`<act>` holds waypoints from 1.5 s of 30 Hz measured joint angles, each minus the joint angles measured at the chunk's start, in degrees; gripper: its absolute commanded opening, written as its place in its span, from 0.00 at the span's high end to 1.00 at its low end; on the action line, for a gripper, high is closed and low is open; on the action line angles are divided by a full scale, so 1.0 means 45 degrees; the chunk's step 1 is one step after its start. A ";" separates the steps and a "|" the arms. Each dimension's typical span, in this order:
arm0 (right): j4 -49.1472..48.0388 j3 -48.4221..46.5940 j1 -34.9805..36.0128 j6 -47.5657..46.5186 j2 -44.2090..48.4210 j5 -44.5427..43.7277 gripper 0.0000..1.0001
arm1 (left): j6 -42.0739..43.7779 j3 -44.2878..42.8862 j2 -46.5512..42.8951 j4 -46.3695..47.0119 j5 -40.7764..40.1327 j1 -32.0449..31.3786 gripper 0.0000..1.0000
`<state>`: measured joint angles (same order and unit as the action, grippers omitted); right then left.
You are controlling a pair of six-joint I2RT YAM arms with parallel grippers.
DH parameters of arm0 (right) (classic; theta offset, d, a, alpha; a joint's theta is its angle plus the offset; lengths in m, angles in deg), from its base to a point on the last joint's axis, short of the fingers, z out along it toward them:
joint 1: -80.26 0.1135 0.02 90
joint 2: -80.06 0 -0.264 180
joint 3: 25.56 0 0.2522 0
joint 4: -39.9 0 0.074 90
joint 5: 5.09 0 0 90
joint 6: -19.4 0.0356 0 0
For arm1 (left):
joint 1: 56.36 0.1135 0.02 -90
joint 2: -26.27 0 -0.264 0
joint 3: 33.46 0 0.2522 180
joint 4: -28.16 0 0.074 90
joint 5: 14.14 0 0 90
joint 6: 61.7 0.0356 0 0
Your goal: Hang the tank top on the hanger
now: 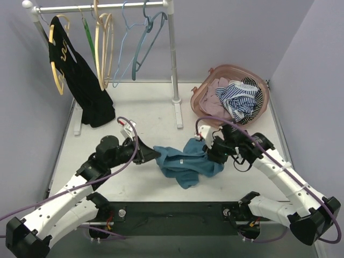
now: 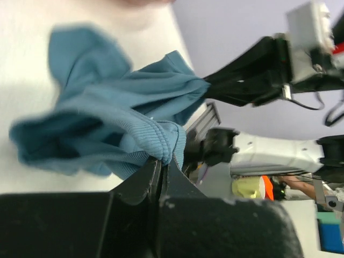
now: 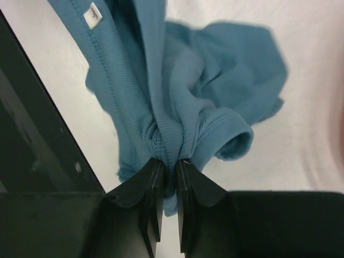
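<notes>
- The left gripper (image 2: pixel 161 162) has its jaws pressed together on a ribbed hem of the tank top (image 2: pixel 107 118). In its wrist view the cloth bunches right at the fingertips.
- The right gripper (image 3: pixel 169 164) is clamped on a gathered fold of the same garment, with only a narrow, cloth-filled slit between its jaws. A small white label (image 3: pixel 93 15) shows on a seam above.
- In the top view the tank top (image 1: pixel 185 164) hangs crumpled between the left gripper (image 1: pixel 154 155) and the right gripper (image 1: pixel 208 152). It is over the middle of the worktop (image 1: pixel 145 107), closer to the near edge than the far one. Its lowest fold seems to touch the surface, though the view from above does not settle that.
- The hanger (image 1: pixel 148 33) hangs by its hook from the rail (image 1: pixel 102 7) along the far edge, well apart from the garment.
- On the same rail are a paler wire hanger (image 1: pixel 122 48) just to its left and a black garment (image 1: pixel 75 70) near the far left corner.
- A pink basket (image 1: pixel 201 94) at the far right corner holds a striped cloth (image 1: pixel 242 99).
</notes>
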<state>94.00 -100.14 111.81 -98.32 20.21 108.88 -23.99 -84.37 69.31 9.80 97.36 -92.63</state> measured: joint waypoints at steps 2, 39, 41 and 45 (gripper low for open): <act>0.0019 0.1117 0.0447 -0.0403 0.0000 -0.0389 0.69 | -0.0452 0.1370 0.0131 0.0233 0.0170 0.0000 1.00; -0.4187 0.3818 -0.6611 1.0132 0.3764 0.1919 0.28 | 0.5649 -1.8549 0.8743 -0.9209 -0.1190 0.4274 0.15; -0.4279 0.4070 -0.6756 1.0331 0.3949 0.2108 0.28 | 0.5523 -2.0186 0.9976 -0.9369 -0.1394 0.4333 0.17; -0.4507 0.4367 -0.7053 1.0661 0.3954 0.2613 0.30 | 0.5430 -2.2833 1.2012 -0.9700 -0.1870 0.4396 0.20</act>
<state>73.71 -80.49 80.07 -50.34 38.00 120.64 0.45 -187.12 123.37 -33.85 88.94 -72.85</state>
